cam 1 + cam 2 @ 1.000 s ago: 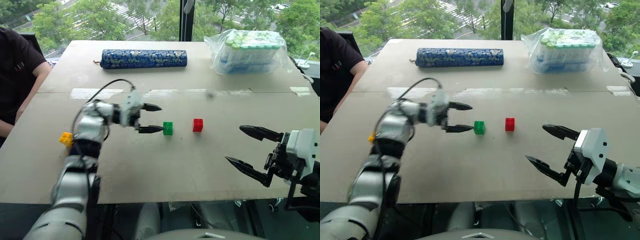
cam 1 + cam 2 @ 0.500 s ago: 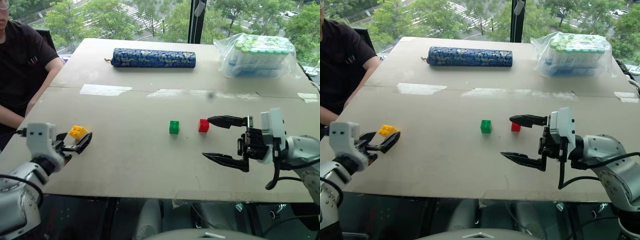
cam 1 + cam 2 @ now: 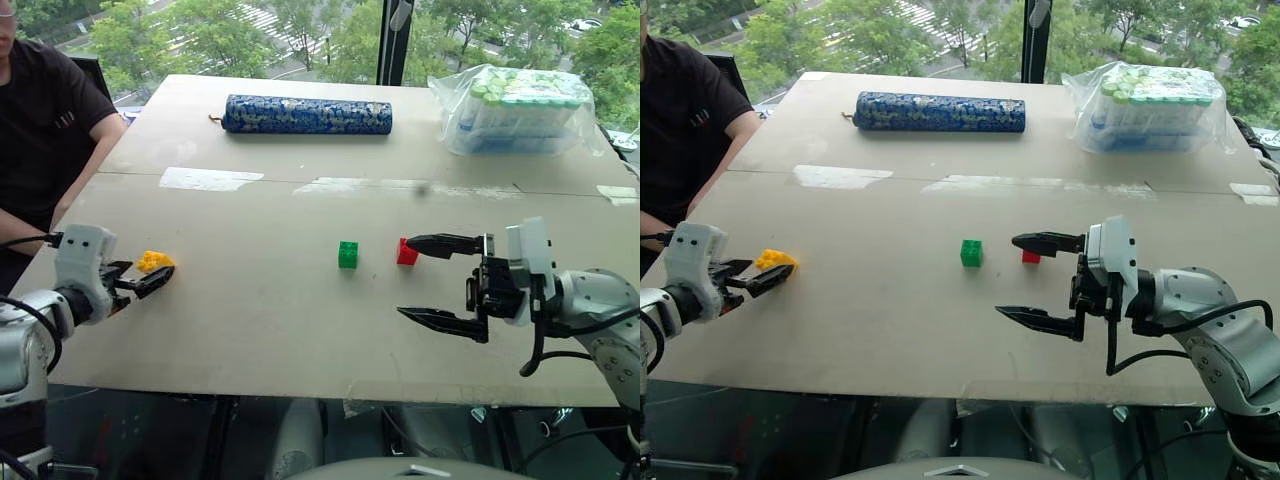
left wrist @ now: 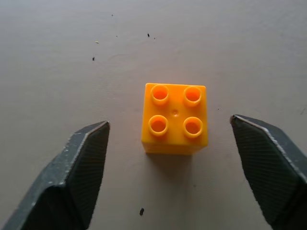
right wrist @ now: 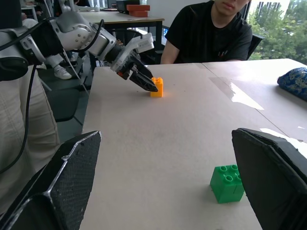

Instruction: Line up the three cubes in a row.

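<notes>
I had the left gripper (image 4: 170, 139) low over the table (image 3: 250, 330) near its left edge, its fingers apart on either side of the yellow cube (image 4: 175, 118), gaps showing on both sides, so nothing was gripped. The right gripper (image 3: 425, 282) stood wide open, pointing left, its upper fingertip just beside the red cube (image 3: 405, 252). The green cube (image 3: 348, 254) sat a little beyond that, between the two grippers.

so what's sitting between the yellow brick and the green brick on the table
Nothing: in the left eye view the table is bare from the yellow brick at the left claw across to the green brick.
</notes>
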`<state>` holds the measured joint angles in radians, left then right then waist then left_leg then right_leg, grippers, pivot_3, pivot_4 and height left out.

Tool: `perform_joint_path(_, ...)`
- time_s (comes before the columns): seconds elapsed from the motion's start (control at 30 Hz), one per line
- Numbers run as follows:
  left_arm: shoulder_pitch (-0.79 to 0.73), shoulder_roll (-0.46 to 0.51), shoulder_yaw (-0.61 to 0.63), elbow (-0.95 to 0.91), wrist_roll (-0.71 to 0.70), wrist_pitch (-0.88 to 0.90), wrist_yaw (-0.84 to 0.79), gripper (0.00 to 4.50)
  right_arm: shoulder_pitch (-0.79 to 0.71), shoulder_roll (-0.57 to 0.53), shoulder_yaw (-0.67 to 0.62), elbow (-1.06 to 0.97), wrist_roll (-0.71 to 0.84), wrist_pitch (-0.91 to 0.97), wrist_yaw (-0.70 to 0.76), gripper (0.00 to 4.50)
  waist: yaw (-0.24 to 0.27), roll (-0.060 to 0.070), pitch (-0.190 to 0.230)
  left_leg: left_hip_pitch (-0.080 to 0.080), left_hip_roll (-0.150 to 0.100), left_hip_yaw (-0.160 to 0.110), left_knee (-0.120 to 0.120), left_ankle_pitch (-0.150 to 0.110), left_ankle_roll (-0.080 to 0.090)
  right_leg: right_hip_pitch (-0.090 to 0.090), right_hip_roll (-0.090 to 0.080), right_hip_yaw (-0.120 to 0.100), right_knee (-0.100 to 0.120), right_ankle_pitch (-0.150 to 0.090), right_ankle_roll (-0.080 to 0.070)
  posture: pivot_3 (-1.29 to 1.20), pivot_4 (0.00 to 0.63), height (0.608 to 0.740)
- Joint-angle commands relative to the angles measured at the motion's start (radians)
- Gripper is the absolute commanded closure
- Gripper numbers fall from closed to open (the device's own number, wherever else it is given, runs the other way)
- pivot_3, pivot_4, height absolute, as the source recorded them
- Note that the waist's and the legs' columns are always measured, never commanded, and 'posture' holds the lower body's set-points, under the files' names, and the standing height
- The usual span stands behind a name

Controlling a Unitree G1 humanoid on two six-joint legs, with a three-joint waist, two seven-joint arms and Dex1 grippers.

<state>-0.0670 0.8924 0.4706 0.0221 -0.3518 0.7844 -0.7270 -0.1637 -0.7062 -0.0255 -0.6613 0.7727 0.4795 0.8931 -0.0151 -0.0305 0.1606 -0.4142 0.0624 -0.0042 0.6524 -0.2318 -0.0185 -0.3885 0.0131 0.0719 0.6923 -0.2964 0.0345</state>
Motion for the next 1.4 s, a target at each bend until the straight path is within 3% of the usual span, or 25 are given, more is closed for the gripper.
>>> perform_joint_path(0.03, -0.047, 0.037, -0.049, 0.106, 0.035, -0.134, -0.058, 2.00, 0.028, -0.022, -0.061, -0.066, 0.026, 0.010, -0.030, 0.00, 0.001, 0.000, 0.000, 0.000, 0.000, 0.000, 0.000, 0.000, 0.000, 0.000, 0.000, 0.000, 0.000, 0.000, 0.000, 0.00, 0.150, 0.740)
perform_joint_path(0.13, -0.080, 0.037, -0.060, 0.136, 0.013, -0.188, -0.111, 3.23, 0.050, -0.028, -0.076, -0.086, 0.032, 0.017, -0.047, 0.00, 0.001, -0.001, 0.000, 0.000, 0.000, 0.000, 0.000, 0.000, 0.000, 0.000, -0.001, 0.000, 0.000, 0.000, 0.000, 0.00, 0.150, 0.740)
perform_joint_path(0.33, -0.164, 0.072, -0.175, 0.074, -0.084, -0.299, -0.458, 3.20, 0.098, -0.038, -0.096, -0.105, 0.022, 0.015, -0.069, 0.00, 0.004, -0.001, 0.000, -0.001, -0.001, 0.000, 0.000, 0.000, 0.000, 0.000, -0.001, 0.000, 0.000, 0.000, 0.000, 0.00, 0.150, 0.740)
perform_joint_path(0.43, -0.260, 0.084, -0.316, 0.105, -0.044, -0.375, -0.608, 3.20, 0.114, -0.047, -0.115, -0.102, 0.022, 0.010, -0.069, 0.00, 0.006, 0.000, 0.000, -0.001, -0.003, 0.000, 0.000, 0.000, 0.000, 0.000, -0.002, -0.001, 0.000, 0.000, 0.000, 0.00, 0.150, 0.740)
perform_joint_path(0.57, -0.488, 0.003, -0.543, 0.349, 0.134, -0.679, -0.757, 3.20, 0.138, -0.056, -0.144, -0.098, 0.012, -0.002, -0.069, 0.00, 0.007, 0.001, 0.000, -0.001, -0.003, -0.001, 0.000, 0.000, 0.000, 0.000, -0.001, 0.000, 0.000, 0.000, 0.000, 0.00, 0.150, 0.740)
perform_joint_path(0.7, -0.703, -0.122, -0.641, 0.616, 0.226, -0.887, -0.807, 3.20, 0.177, -0.065, -0.184, -0.112, 0.004, -0.004, -0.077, 0.00, 0.006, 0.000, 0.001, -0.002, -0.004, -0.001, 0.001, 0.000, 0.000, 0.000, 0.000, 0.000, 0.000, 0.000, 0.000, 0.00, 0.150, 0.740)
perform_joint_path(0.93, -0.894, -0.232, -0.691, 0.929, 0.312, -1.108, -0.874, 3.20, 0.258, -0.066, -0.246, -0.156, -0.009, -0.010, -0.102, 0.00, -0.005, -0.001, 0.001, -0.004, -0.004, -0.003, 0.001, 0.000, 0.000, 0.000, 0.001, 0.001, -0.002, 0.000, 0.001, 0.00, 0.150, 0.740)
perform_joint_path(1.4, -0.957, -0.229, -0.729, 1.096, 0.363, -1.219, -0.884, 3.20, 0.343, -0.081, -0.310, -0.179, -0.009, -0.012, -0.093, 0.00, -0.001, -0.001, 0.001, -0.003, -0.004, -0.004, 0.002, 0.000, 0.000, 0.000, 0.001, 0.000, 0.001, 0.000, 0.001, 0.00, 0.150, 0.740)
